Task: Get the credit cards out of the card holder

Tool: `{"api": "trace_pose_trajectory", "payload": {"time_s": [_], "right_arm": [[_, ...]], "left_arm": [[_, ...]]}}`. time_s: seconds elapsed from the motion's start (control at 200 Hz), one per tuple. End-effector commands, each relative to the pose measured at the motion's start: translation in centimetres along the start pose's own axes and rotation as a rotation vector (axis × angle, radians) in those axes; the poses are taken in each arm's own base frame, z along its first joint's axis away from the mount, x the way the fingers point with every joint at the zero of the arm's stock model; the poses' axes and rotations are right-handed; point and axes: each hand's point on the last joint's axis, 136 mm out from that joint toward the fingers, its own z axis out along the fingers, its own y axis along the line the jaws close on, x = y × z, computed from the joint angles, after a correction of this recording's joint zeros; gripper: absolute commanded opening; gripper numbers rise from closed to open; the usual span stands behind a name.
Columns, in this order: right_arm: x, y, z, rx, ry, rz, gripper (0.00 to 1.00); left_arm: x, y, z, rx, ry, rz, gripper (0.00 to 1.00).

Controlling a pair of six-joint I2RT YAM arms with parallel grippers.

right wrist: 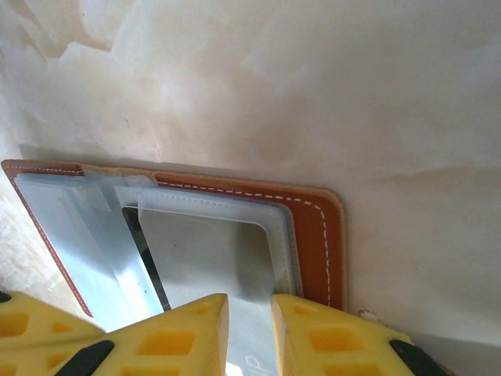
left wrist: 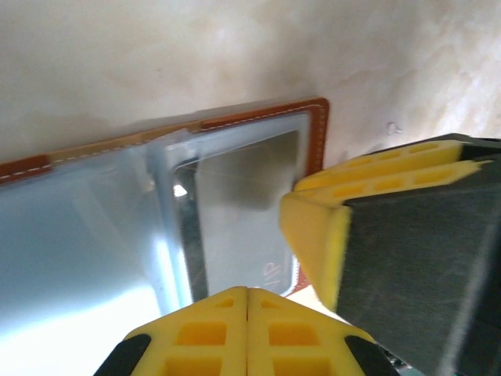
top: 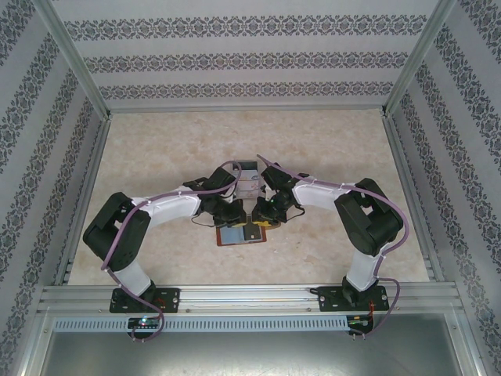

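Brown leather folding card holder (top: 235, 235) lies open on the beige marbled table (top: 156, 157), at 6 o'clock from the clear acrylic tiered rack (top: 249, 180). Left gripper (left wrist: 248, 301) at its 11 o'clock, fingers pressed together, holding nothing. Right gripper (right wrist: 249, 309) at 1 o'clock, fingers slightly apart over a black printed plastic credit card (right wrist: 249, 345) in the grey-blue pocket. Can't tell if it's pinched.

Pale marbled table (top: 329, 149); open brown wallet (top: 239, 234) lying flat near front centre, small rack (top: 249, 180) just behind.
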Motion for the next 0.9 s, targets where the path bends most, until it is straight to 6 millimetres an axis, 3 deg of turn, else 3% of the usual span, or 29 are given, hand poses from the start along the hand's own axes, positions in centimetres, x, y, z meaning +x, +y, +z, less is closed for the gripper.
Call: {"api": "trace_pose_trajectory", "payload": {"time_s": [0.0, 0.345, 0.59, 0.894], "right_arm": [[0.8, -1.0, 0.5, 0.056, 0.021, -0.006, 0.25], [0.7, -0.7, 0.2, 0.056, 0.013, -0.011, 0.25], [0.8, -0.7, 0.1, 0.057, 0.013, -0.011, 0.27], [0.0, 1.5, -2.3, 0.010, -0.071, -0.037, 0.29]], "left_arm": [[-0.7, -1.4, -0.2, 0.039, -0.006, -0.001, 0.07], [0.0, 0.7, 2.2, -0.012, 0.073, -0.035, 0.07], [0.3, 1.6, 2.3, -0.039, 0.069, -0.042, 0.07], [0.3, 1.5, 2.4, -0.029, 0.068, -0.043, 0.06]]}}
